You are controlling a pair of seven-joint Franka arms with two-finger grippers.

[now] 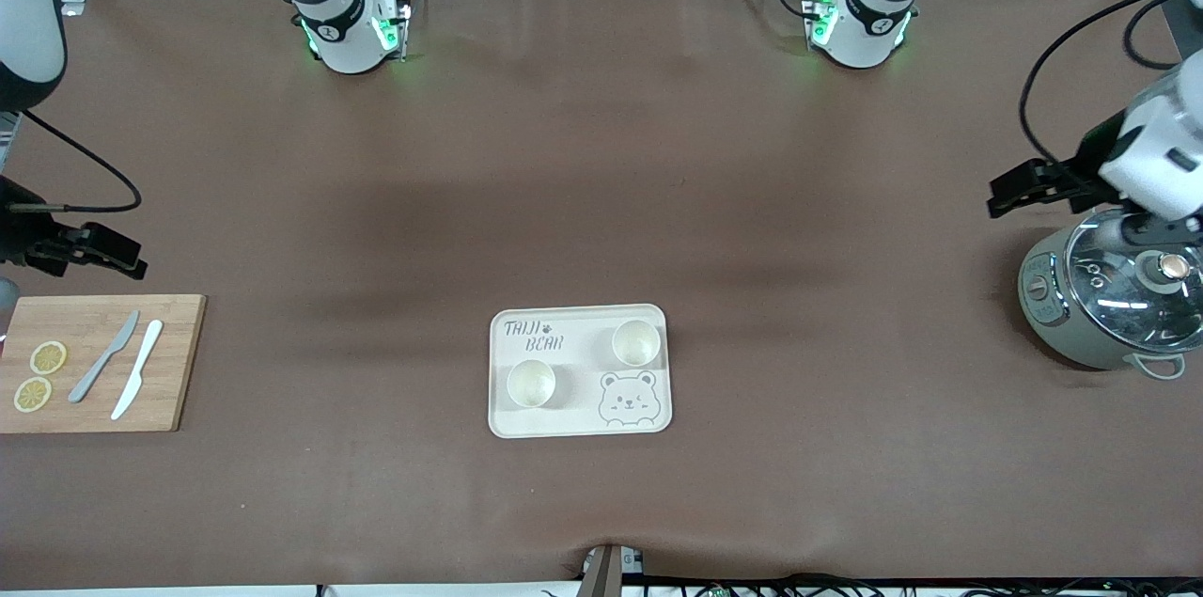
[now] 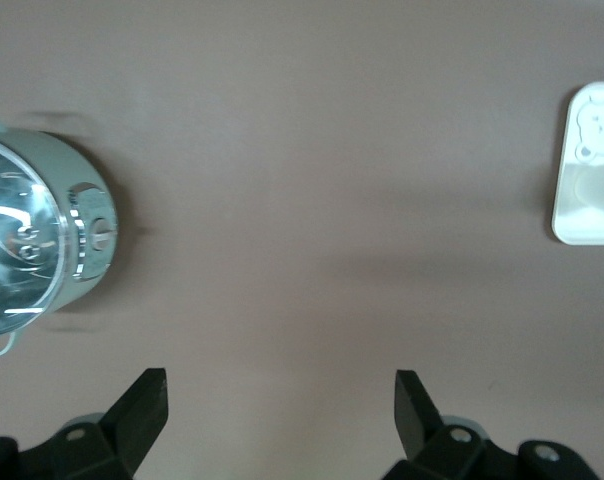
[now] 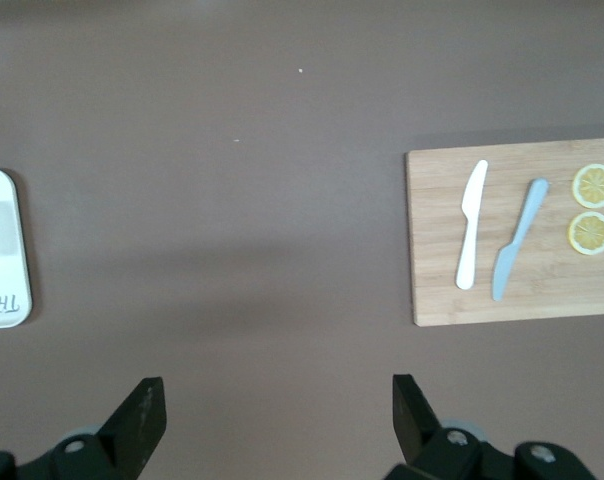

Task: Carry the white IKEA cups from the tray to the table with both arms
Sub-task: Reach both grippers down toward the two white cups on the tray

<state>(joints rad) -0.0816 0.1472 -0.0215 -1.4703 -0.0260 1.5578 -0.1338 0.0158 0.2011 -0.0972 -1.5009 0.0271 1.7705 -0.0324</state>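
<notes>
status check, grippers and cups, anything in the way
Left gripper open beside the pot; right gripper open by the cutting board. Both cups upright on the tray. Nothing blocking.

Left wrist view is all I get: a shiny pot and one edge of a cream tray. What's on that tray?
Observer: Two white cups, the nearer cup and the farther cup, standing apart on the tray.
Operator: Is the other arm holding anything?
Observer: No. The right gripper hangs open and empty over the right arm's end of the table.
Operator: Anything near it?
Observer: A wooden board carrying a grey knife, a white knife and two lemon slices.
</notes>
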